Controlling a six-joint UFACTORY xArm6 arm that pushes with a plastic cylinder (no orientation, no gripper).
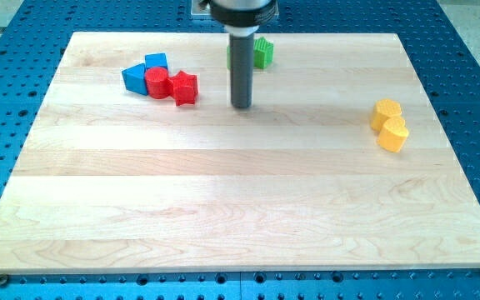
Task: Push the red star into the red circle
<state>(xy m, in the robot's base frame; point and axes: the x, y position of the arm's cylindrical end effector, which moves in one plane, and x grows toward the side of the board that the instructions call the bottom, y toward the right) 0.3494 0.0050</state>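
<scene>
The red star (185, 87) lies at the board's upper left and touches the red circle (157, 82) on its left side. My tip (241, 106) rests on the board to the right of the red star, with a gap of bare wood between them. The rod stands upright, and its upper part hides part of a green block (262, 52).
Two blue blocks (134, 78) (156, 62) sit against the red circle at its left and top. Two yellow blocks (385, 112) (392, 133) touch each other at the view's right. The wooden board (240, 208) lies on a blue perforated table.
</scene>
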